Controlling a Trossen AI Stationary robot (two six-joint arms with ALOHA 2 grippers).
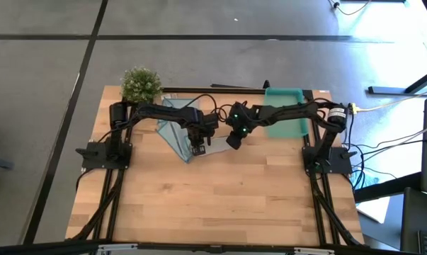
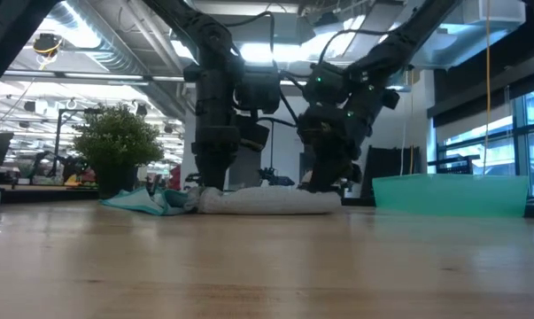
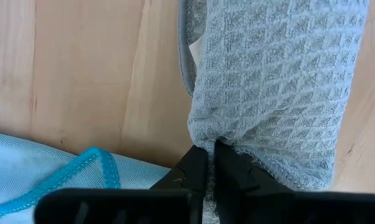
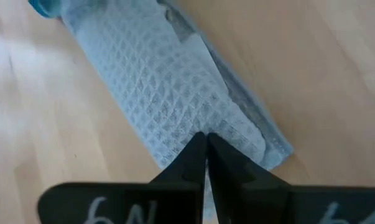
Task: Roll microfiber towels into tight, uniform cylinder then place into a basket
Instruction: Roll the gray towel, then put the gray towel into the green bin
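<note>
Two grippers: each stands at one end of the rolled grey towel point(image 2: 267, 201), which lies on the table point(image 1: 220, 205).
Left gripper point(image 3: 211, 163): fingers drawn almost together, tips pinching the fabric at its end of the roll (a fold of cloth bunches just above the tips); I judge it has hold of the towel, though loosely.
Right gripper point(image 4: 204, 155): fingers closed tight, tips pressed against the other end of the roll; whether cloth is caught between them I cannot tell.
Long axis of the roll: it runs from one gripper to the other, across the table, as the low view shows.
Blue towel point(image 1: 174, 124): spread flat, not rolled, just beside the left gripper, with its edge under the left end of the roll.
Basket point(image 1: 285, 113): beyond the right gripper, toward the right back corner of the table, near but apart from the roll.
Nearer arm: the right one (its arm already reaches over the basket).
Coming move, as I judge: open the right gripper and draw it away, the left staying put and the roll remaining on the table.
Plant point(image 1: 141, 83): at the left back corner, away from this path.
</note>
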